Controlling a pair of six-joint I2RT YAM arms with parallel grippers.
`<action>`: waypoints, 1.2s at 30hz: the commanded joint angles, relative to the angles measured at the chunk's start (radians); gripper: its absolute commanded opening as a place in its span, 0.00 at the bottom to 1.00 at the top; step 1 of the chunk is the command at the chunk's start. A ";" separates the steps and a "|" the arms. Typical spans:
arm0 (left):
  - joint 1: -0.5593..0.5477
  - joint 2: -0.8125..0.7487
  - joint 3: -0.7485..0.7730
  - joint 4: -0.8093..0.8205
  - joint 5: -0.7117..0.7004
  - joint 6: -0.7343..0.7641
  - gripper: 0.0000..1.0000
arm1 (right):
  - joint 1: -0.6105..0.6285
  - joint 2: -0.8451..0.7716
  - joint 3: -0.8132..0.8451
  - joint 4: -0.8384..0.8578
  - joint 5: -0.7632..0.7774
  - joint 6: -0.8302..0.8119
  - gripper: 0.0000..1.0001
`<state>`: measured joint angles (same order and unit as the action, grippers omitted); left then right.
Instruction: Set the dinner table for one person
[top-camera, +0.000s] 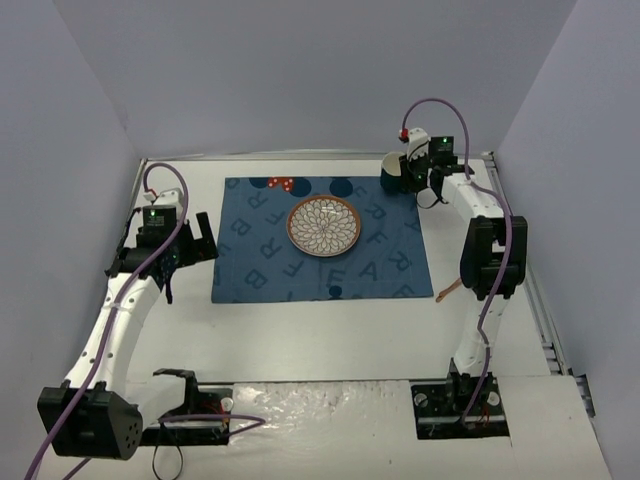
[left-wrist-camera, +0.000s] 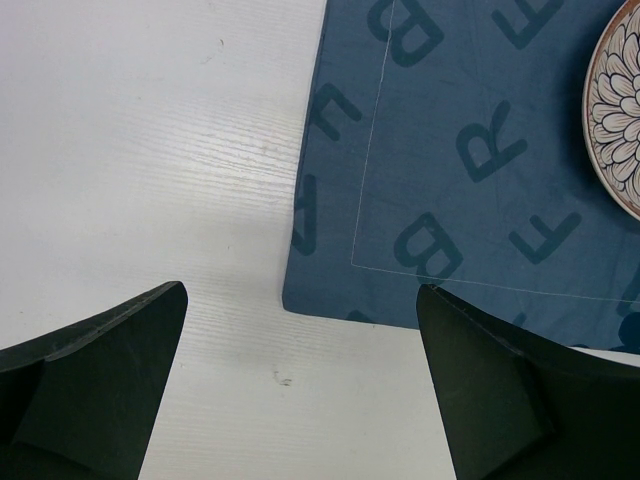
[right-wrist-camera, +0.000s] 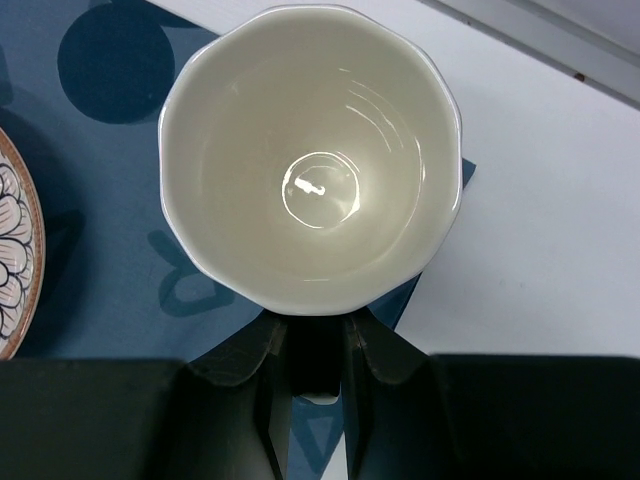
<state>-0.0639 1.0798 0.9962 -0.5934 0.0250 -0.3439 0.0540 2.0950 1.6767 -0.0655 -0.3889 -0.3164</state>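
Right jaws pinch the near side of an upright cup (right-wrist-camera: 310, 160), empty and mouth up, at the far right corner of the mat (top-camera: 270, 260). Left jaws gape wide, holding nothing, over the worktop (top-camera: 330, 340) just off the mat's left edge. The worktop lies flat under everything. A patterned plate (top-camera: 323, 226) sits mid-mat, with open white surface between mat and arm bases.
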 joint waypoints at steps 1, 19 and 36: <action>0.006 -0.001 0.013 0.045 -0.001 0.009 0.97 | 0.004 -0.016 0.101 0.079 -0.027 -0.005 0.00; 0.006 0.002 0.015 0.043 0.012 0.008 0.97 | 0.001 0.028 0.116 0.070 -0.010 0.014 0.16; 0.006 -0.012 0.021 0.033 0.027 0.006 0.97 | -0.025 -0.278 -0.075 0.039 0.201 0.157 0.74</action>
<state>-0.0631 1.0847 0.9958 -0.5938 0.0448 -0.3440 0.0457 2.0804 1.6770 -0.0721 -0.3215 -0.2537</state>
